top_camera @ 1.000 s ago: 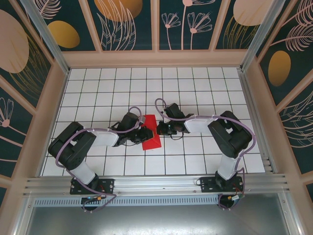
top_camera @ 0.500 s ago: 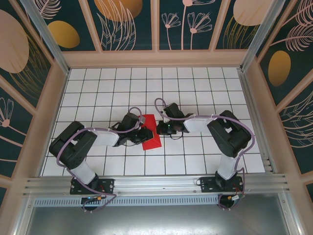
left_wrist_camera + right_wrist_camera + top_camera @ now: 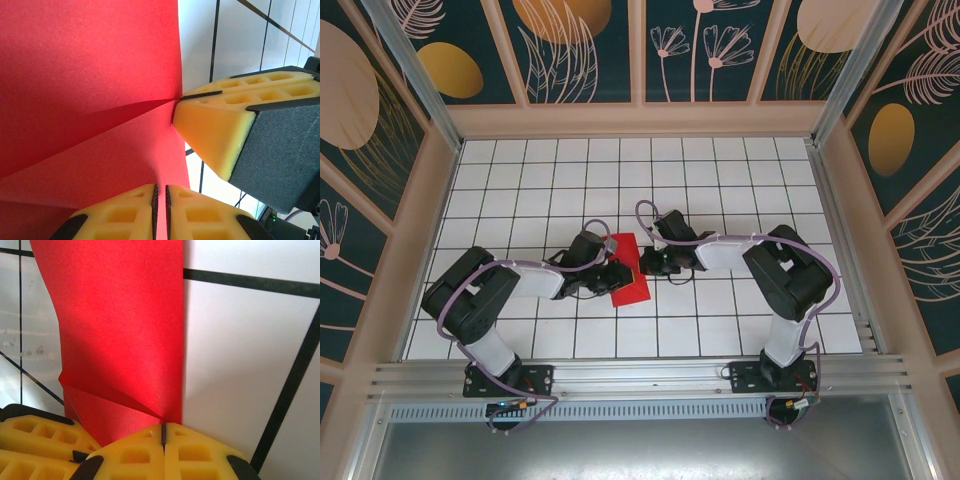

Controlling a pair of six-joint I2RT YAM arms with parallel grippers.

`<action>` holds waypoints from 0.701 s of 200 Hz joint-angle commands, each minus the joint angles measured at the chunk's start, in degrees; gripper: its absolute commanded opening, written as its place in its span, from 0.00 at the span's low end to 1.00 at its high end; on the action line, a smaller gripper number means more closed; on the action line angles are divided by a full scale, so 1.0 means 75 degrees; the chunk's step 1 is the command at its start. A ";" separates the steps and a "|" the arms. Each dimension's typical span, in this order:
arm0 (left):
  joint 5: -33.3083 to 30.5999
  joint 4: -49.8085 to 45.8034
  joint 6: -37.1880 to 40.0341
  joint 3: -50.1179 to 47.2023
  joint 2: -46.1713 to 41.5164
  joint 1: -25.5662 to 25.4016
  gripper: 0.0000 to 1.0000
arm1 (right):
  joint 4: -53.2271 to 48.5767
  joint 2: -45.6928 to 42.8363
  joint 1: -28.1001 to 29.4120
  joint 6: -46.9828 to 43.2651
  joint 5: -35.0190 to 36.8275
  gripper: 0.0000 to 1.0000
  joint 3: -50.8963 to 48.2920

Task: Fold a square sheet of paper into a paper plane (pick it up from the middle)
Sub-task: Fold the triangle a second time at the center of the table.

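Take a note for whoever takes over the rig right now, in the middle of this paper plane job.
Left gripper: slightly open on the square sheet of paper.
Right gripper: shut, pinching the sheet's edge close beside the left gripper.
Paper: mid table, between both grippers, narrowed by folding, slanted crease showing.
Done: sheet gripped, folding begun.
Left: remaining folds; no pointed dart yet.

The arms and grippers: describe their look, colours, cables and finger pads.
The left arm and the right arm have black joint housings, white links and a lilac cable looped alongside. The left gripper and the right gripper carry yellow fingers with moulded pockets, dark ribbed inner faces and black backing.
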 commanded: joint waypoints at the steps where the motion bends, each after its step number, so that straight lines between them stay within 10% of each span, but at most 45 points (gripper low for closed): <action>1: -0.0094 -0.0100 0.0122 0.0046 0.0111 -0.0019 0.16 | -0.0189 0.0166 -0.0035 -0.0116 0.0156 0.02 0.0170; 75: -0.0476 -0.0428 0.0084 -0.0061 0.0164 -0.0015 0.16 | -0.0264 0.0169 -0.0035 -0.0084 0.0167 0.03 0.0181; 140: -0.0892 -0.0559 -0.0227 -0.0541 0.0201 -0.0025 0.15 | -0.0816 -0.0986 -0.0035 0.0422 0.0566 0.28 0.0361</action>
